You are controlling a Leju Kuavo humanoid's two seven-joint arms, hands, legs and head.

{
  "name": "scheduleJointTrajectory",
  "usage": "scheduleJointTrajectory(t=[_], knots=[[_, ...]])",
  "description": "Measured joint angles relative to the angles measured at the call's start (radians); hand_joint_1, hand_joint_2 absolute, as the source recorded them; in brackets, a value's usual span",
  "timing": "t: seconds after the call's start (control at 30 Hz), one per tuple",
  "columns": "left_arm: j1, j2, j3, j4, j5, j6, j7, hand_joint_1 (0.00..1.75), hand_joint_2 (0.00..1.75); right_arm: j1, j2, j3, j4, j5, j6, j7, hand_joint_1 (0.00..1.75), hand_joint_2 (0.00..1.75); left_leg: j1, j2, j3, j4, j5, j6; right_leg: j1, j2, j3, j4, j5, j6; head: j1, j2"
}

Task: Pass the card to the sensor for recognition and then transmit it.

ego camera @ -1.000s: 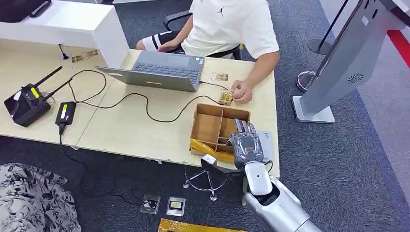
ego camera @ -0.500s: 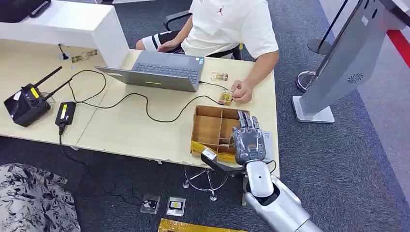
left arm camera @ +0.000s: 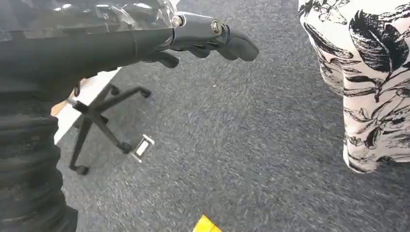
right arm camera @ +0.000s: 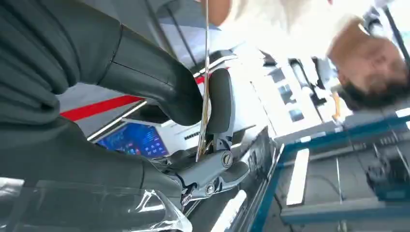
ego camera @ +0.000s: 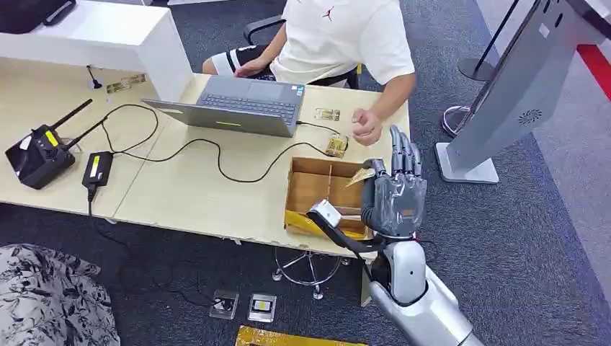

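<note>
While a second ago low over the cardboard box [ego camera: 320, 189], now lifted clear: right robot hand [ego camera: 394, 193] pinching the card [ego camera: 360, 176], ready for the sensor [ego camera: 333, 146]; left robot hand [left arm camera: 203, 41] released, hanging.

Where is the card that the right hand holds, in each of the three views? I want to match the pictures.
Head view: the card sticks out beside the right hand, above the cardboard box.
Right wrist view: the card is seen edge-on, a thin line pinched between thumb and finger.
Left wrist view: it is not there.
Shared landmark: the right hand itself.
</note>
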Motion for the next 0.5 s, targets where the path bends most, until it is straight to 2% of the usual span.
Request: scheduleJointTrajectory(t=[0.13,0.23,0.33,0.5], knots=[[0.000,-0.008,0.000,-0.011,-0.012,0.000,0.001,0.00,1.75,0.024,0.027,-0.042,-0.077,-0.078,-0.002,-0.145,1.75,1.75,0.000,0.000,0.000,0.000,0.000,0.000,0.000,0.000,0.000,0.000,0.000,0.000,0.000,0.000],[-0.001,-0.015,0.000,-0.014,-0.012,0.000,-0.018,0.00,1.75,0.001,0.052,-0.068,-0.077,-0.199,0.006,-0.200,1.75,1.75,0.000,0.000,0.000,0.000,0.000,0.000,0.000,0.000,0.000,0.000,0.000,0.000,0.000,0.000],[-0.002,-0.016,0.000,-0.013,0.023,0.000,-0.093,0.00,1.75,-0.078,0.071,-0.078,-0.016,-0.265,0.067,-0.173,1.75,1.75,0.000,0.000,0.000,0.000,0.001,0.000,0.000,0.000,0.000,0.000,0.001,0.000,0.000,0.000],[-0.001,-0.013,0.000,0.003,0.096,0.000,-0.203,0.00,1.75,-0.226,0.071,-0.079,0.165,-0.198,0.174,-0.041,1.75,1.75,0.000,-0.001,0.000,0.000,0.002,0.000,0.000,-0.001,0.000,0.000,0.002,0.000,0.000,0.000]])
